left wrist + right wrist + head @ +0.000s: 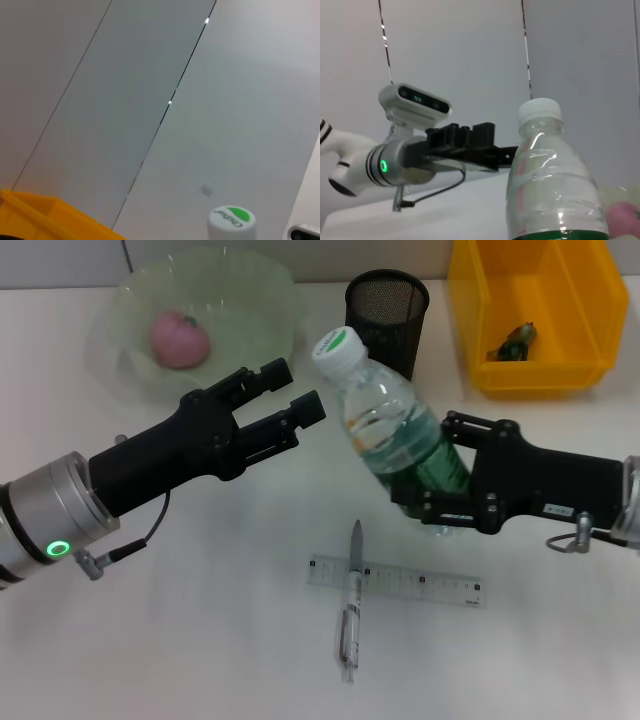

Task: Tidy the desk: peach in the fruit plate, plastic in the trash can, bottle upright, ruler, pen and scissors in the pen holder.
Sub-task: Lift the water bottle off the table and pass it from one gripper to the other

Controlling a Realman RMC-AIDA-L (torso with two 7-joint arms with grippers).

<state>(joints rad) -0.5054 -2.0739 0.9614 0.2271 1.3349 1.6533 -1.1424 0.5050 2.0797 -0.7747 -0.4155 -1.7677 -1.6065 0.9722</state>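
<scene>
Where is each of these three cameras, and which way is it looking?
Head view: on the head, looking down at the desk; shows left gripper open near the bottle, right gripper holding it.
Left wrist view: on the left wrist, facing the wall; the bottle's cap and yellow bin show.
Right wrist view: on the right wrist, facing the bottle and left gripper.
All three share the bottle.

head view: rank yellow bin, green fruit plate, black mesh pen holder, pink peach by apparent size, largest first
1-2. Translucent green fruit plate and yellow plastic bin: similar, and the bin is cut off by the frame, so no ranking.
3. Black mesh pen holder.
4. Pink peach.
</scene>
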